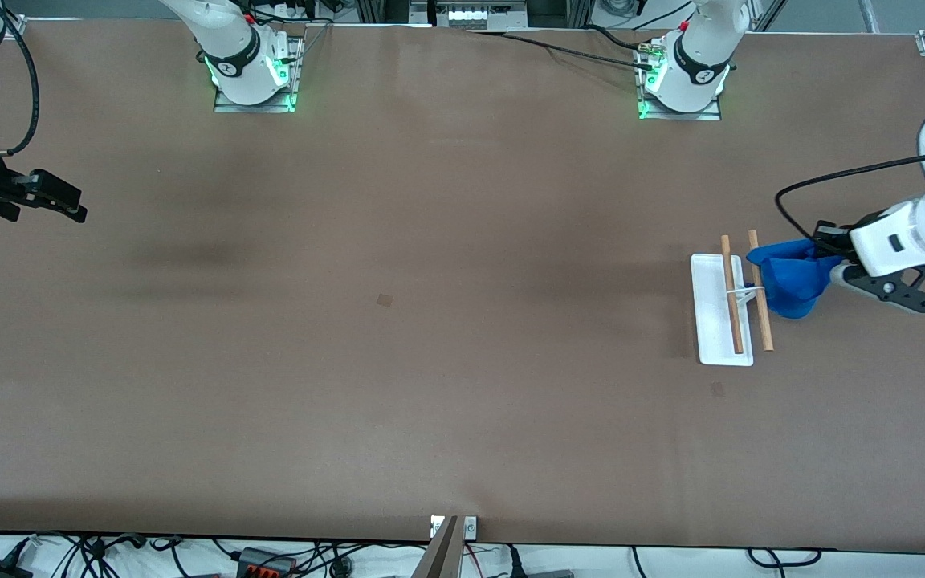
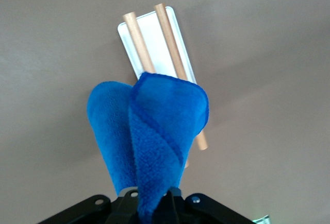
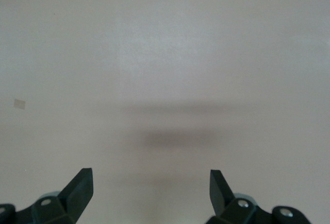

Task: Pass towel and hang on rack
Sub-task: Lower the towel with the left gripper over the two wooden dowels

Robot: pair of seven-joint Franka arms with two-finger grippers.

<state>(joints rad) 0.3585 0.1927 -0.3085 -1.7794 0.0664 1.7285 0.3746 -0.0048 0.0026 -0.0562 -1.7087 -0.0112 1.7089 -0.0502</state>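
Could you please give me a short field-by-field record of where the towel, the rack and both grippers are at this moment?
towel: blue towel, bunched, hanging from the left gripper, up against the rack's rod at the left arm's end
rack: rack standing on the table, white base, two wooden rods, nothing draped over them yet
left gripper: left gripper, jaws shut on the towel, beside the rack
right gripper: right gripper, jaws open and empty, waiting over bare table at the right arm's end
task state: towel passed, not yet hung
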